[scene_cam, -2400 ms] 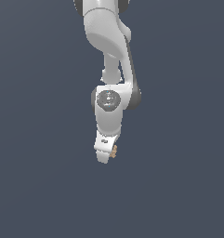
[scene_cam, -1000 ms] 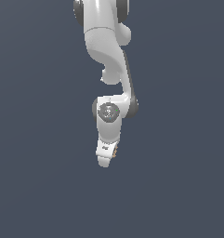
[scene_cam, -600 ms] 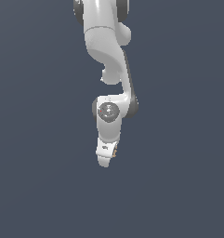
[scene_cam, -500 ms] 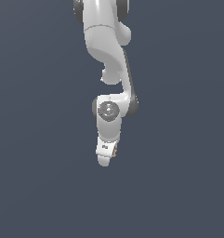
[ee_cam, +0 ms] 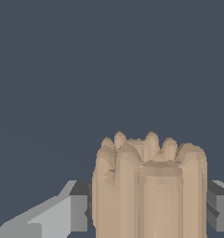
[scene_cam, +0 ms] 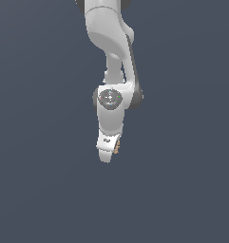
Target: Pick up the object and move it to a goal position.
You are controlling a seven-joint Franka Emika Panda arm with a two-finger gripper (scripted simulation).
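Observation:
The object (ee_cam: pixel 148 190) is a tan, wood-coloured ridged piece. In the wrist view it fills the space between my two fingers (ee_cam: pixel 78 207), which press on its sides. In the exterior view my white gripper (scene_cam: pixel 107 154) hangs from the arm and points down. Only a thin tan sliver of the object (scene_cam: pixel 117 146) shows at the gripper's side on the exterior view's right. The gripper is shut on the object and holds it in the air.
A plain dark grey-blue surface (scene_cam: pixel 40 190) fills the background in both views. The white arm (scene_cam: pixel 111 57) comes down from the top of the exterior view.
The arm has barely changed pose since 2.4 s ago and the gripper sits a little higher in the exterior view. Over the last second the arm changed pose and the gripper rose a little.

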